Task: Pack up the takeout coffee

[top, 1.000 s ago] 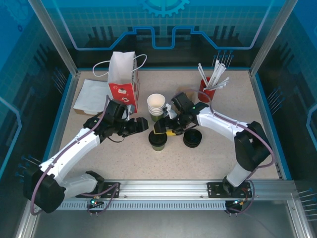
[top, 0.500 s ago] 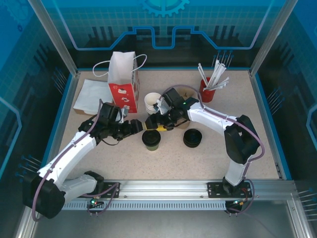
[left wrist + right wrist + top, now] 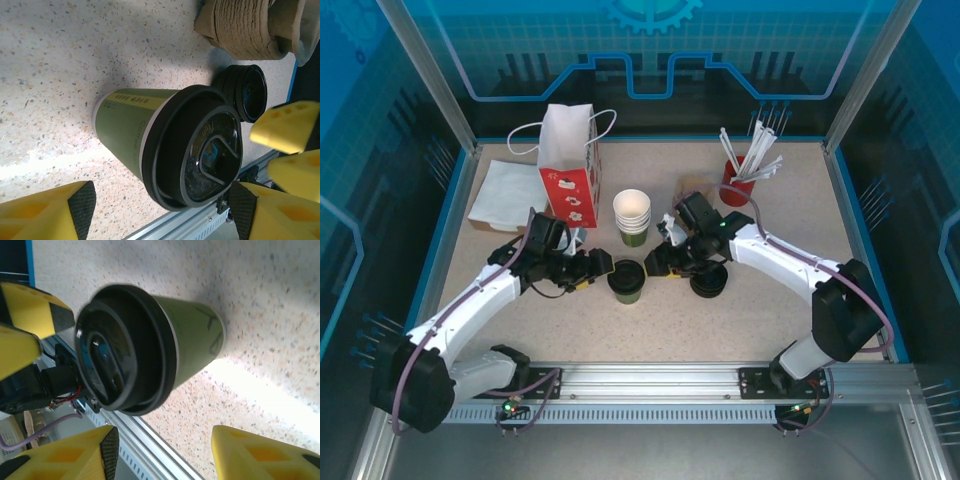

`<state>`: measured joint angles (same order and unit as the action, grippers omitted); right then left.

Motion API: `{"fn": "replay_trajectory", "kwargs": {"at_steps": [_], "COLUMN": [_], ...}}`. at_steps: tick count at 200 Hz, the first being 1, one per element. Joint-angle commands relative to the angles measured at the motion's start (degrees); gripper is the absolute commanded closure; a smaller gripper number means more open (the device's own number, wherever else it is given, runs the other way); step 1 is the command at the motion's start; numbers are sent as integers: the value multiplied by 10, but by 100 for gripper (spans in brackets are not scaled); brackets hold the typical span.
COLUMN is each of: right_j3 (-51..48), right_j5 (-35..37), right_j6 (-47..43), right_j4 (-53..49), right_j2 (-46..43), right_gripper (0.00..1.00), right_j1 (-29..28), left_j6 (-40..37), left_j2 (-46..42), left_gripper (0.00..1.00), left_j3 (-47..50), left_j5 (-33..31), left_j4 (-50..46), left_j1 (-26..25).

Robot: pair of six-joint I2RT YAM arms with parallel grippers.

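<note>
A green paper cup with its black lid on, the takeout coffee (image 3: 626,282), stands upright near the middle of the table (image 3: 750,325). The left gripper (image 3: 598,270) sits just to the cup's left. Its two fingers are partly open beside the cup, not around it, so nothing is pinched. The right gripper (image 3: 653,267) sits just to the cup's right, fingers apart and holding nothing. Further right is a stack of spare black lids (image 3: 708,280). Just beyond the coffee is a stack of lidless cups (image 3: 632,214). A white and red paper bag (image 3: 567,160) stands at the far left, well apart from the coffee. The lid seems fitted; grasping the cup and getting it into the bag appear to remain.
</note>
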<state>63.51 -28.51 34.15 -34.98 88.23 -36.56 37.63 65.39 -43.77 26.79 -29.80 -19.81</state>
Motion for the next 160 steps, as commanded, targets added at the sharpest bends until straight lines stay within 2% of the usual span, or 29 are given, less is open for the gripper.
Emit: {"fn": "replay_trajectory", "kwargs": {"at_steps": [1, 115, 160], "right_j3": [-8, 6, 6], "right_j5": [-6, -4, -1], "right_j6": [26, 40, 42], "right_j4": [26, 38, 34], "right_j2": [6, 48, 57], "right_gripper": [48, 62, 63], "right_j1": [-15, -27, -28], "left_j6": [10, 9, 11], "left_j2": [15, 37, 42], "left_gripper": [27, 37, 39], "left_j3": [11, 43, 58], "left_j5": [29, 29, 29], "left_j4": [31, 56, 62], "left_j1": [4, 3, 2]}}
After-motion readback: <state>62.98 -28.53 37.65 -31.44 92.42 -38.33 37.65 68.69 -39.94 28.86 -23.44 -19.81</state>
